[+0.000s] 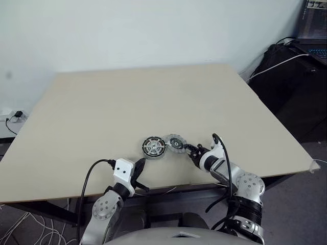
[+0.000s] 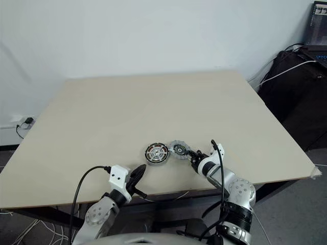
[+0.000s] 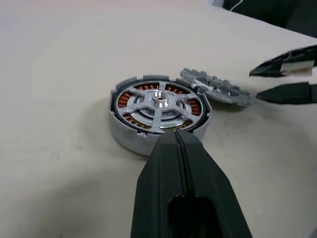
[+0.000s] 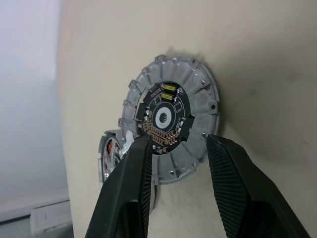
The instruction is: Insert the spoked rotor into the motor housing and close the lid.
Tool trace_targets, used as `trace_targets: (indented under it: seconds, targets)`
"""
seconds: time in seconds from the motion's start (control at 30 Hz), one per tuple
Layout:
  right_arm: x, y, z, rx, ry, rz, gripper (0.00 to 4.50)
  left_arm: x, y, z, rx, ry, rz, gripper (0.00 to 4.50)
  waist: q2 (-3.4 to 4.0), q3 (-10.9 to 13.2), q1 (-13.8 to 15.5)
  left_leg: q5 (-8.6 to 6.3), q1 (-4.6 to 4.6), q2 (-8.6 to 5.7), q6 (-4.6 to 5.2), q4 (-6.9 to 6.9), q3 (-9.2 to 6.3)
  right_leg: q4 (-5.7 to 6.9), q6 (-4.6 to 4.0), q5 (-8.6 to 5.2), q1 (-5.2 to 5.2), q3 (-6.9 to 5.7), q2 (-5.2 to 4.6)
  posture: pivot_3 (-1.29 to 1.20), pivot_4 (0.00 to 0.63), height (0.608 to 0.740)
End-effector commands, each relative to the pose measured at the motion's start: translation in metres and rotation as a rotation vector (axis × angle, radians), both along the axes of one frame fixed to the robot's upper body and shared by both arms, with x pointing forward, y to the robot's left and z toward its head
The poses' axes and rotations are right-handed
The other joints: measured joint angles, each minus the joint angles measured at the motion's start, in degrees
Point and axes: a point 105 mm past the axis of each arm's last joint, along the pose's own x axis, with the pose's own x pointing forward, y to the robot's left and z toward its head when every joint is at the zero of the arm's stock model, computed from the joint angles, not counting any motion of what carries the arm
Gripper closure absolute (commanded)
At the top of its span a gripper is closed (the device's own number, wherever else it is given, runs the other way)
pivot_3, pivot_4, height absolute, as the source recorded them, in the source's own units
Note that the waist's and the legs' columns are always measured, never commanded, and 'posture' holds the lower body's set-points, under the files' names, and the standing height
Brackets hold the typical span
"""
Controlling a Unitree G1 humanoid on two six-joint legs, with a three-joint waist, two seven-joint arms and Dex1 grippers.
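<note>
Right end effector (image 4: 176,158), fingers spread, straddles lid (image 4: 171,119); left pressed together.

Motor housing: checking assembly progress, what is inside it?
The spoked rotor sits inside the motor housing; copper windings show between its spokes. Anything beneath the rotor is covered.

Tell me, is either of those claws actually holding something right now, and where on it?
Nothing is held. The left gripper is shut and empty beside the motor housing. The right gripper stands open, its fingers straddling the lid's edge, not clamped.
</note>
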Motion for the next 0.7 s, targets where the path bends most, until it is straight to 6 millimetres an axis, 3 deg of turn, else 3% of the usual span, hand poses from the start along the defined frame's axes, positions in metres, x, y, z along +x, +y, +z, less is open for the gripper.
trace_targets:
  seconds: [0.03, 0.53, 0.7]
  targets:
    - [0.0008, 0.0249, 0.0036, 0.082, -0.013, 0.018, 2.66, 0.0034, -0.0017, 0.0180, -0.006, -0.056, -0.008, 4.50, 0.05, 0.0, 0.0, 0.00, 0.00, 0.00, 0.00, 0.00, 0.00, 0.00, 0.00, 0.00, 0.00, 0.00, 0.00, 0.00, 0.000, 0.740]
    - [0.0072, 0.0221, 0.0015, 0.133, -0.030, -0.029, 2.66, 0.0028, -0.0008, 0.0166, 0.002, -0.048, -0.020, 4.50, 0.17, 0.2, 0.0, 0.00, -0.02, 0.00, 0.00, -0.05, 0.00, -0.05, 0.21, -0.14, -0.01, 0.01, -0.03, 0.00, 0.000, 0.740]
    - [0.0098, 0.0212, 0.0034, 0.146, -0.049, -0.037, 3.88, 0.0035, -0.0038, 0.0206, -0.001, -0.054, -0.026, 4.50, 0.21, 0.2, 0.0, 0.00, -0.04, 0.00, 0.00, -0.10, 0.00, -0.11, 0.21, -0.14, -0.03, 0.01, -0.04, 0.00, 0.000, 0.740]
